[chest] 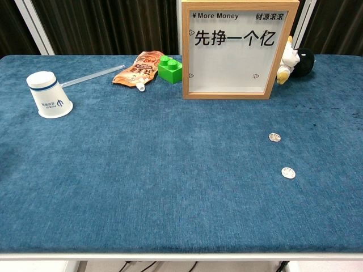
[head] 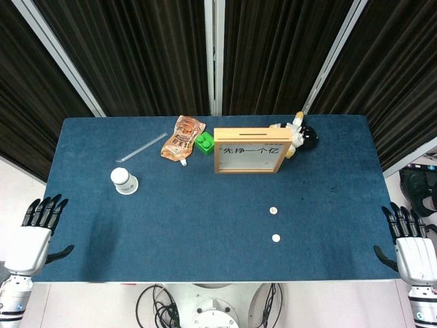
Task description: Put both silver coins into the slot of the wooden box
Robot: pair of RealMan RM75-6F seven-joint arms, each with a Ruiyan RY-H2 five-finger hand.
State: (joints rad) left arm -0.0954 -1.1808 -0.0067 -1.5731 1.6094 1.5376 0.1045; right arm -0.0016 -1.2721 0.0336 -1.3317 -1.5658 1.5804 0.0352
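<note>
Two silver coins lie flat on the blue table right of centre: the far coin [head: 273, 211] [chest: 275, 137] and the near coin [head: 276, 238] [chest: 288, 173]. The wooden box [head: 248, 150] [chest: 236, 50] stands upright at the back, its slot along the top edge, white front with Chinese characters. My left hand [head: 35, 236] hangs off the table's front left corner, fingers spread, holding nothing. My right hand [head: 410, 242] sits off the front right corner, likewise spread and empty. Neither hand shows in the chest view.
An upturned white paper cup [head: 124, 181] [chest: 49, 94] stands at the left. An orange pouch [head: 183, 139] [chest: 138, 69], a green block [head: 204, 143] [chest: 169, 68] and a clear straw [head: 142, 147] lie left of the box. A plush toy [head: 298, 135] [chest: 296, 62] rests by its right side.
</note>
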